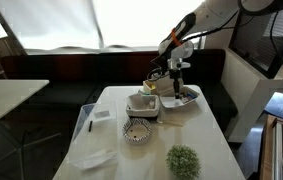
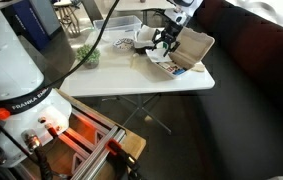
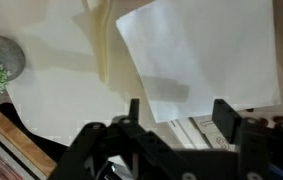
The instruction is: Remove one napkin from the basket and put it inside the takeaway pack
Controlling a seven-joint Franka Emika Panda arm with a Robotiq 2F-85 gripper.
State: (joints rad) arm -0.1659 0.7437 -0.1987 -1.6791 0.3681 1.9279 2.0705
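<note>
Your gripper (image 3: 181,108) hangs with its fingers spread wide and nothing between them. In the wrist view the napkin (image 3: 203,55) lies free just beyond the fingertips, a flat white sheet (a shadow falls on its near edge). In an exterior view it shows as a white patch over the tray of the takeaway pack (image 2: 194,47), right under the gripper. The basket (image 1: 142,104) sits just beside the pack.
</note>
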